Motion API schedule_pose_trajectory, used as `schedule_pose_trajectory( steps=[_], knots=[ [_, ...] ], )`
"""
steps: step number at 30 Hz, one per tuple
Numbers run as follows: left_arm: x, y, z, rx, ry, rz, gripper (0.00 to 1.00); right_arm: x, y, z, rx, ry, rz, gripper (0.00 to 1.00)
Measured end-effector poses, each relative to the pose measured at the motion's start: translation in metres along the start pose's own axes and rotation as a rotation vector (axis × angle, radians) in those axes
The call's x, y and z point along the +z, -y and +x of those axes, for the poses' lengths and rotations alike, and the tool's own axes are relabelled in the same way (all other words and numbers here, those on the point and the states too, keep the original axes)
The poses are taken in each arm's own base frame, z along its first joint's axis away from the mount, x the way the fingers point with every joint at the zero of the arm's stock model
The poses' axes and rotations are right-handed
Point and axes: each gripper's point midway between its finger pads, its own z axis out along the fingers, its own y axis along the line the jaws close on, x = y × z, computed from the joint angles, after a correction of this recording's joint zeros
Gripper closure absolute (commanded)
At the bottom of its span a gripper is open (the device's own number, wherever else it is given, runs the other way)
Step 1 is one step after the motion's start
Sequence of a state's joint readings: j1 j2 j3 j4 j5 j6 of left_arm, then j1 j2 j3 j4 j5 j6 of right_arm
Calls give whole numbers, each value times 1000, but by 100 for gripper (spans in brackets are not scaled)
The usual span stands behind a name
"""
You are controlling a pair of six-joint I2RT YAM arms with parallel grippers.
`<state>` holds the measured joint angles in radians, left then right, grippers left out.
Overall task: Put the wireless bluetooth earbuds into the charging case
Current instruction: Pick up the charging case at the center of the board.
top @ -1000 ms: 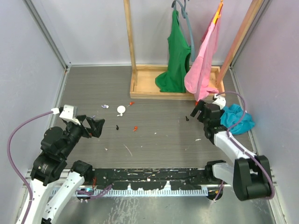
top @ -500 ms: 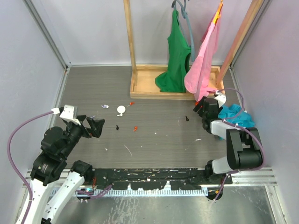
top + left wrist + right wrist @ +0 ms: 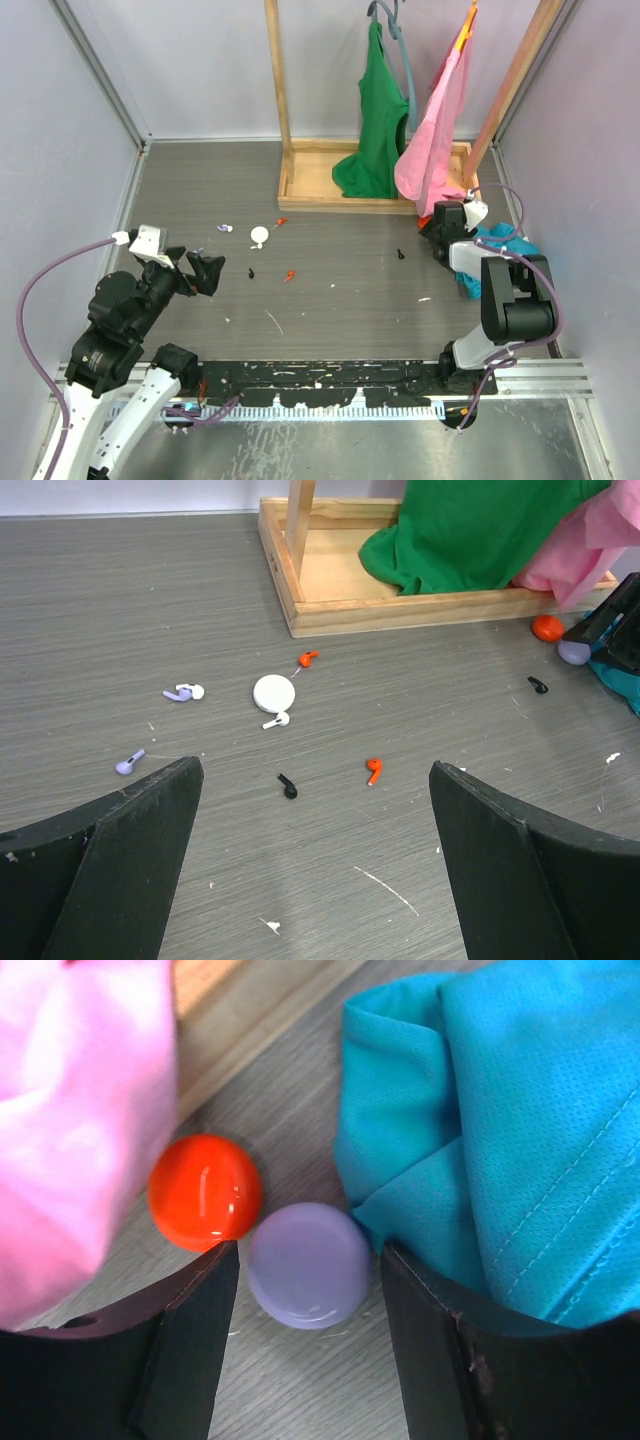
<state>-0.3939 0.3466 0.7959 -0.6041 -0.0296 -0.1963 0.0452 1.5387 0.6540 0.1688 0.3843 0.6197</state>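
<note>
Tiny stemmed earbuds lie scattered on the grey table: a red one (image 3: 373,770), a black one (image 3: 287,785), two lilac ones (image 3: 128,764) (image 3: 182,692), a white one (image 3: 276,720), another red one (image 3: 307,659) and a far black one (image 3: 538,685). My left gripper (image 3: 315,770) is open and empty, hovering short of them. My right gripper (image 3: 308,1255) is open, with its fingers on either side of a round lilac case (image 3: 308,1265) on the table. A round red case (image 3: 205,1190) touches the lilac one on the left. In the top view the right gripper (image 3: 437,225) is at the back right.
A white disc (image 3: 274,692) lies among the earbuds. A teal cloth (image 3: 500,1130) crowds the right finger and a pink garment (image 3: 70,1110) hangs at the left. A wooden rack base (image 3: 300,190) with a green shirt (image 3: 375,120) stands at the back.
My right arm has lowered its gripper at the back right, down over the two round cases. The left arm has not moved.
</note>
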Motion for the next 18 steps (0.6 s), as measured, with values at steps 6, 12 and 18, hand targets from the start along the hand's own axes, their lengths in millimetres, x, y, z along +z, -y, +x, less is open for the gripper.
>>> schedule_pose_trajectory(
  steps=[6, 12, 18],
  knots=[
    [0, 1, 0, 1, 0, 5, 2, 8, 5, 8, -5, -48, 49, 43],
    [-1, 1, 0, 1, 1, 6, 2, 9, 5, 10, -10, -63, 58, 50],
    [-2, 1, -1, 1, 8, 8, 2, 3, 4, 14, -25, -92, 46, 51]
  ],
)
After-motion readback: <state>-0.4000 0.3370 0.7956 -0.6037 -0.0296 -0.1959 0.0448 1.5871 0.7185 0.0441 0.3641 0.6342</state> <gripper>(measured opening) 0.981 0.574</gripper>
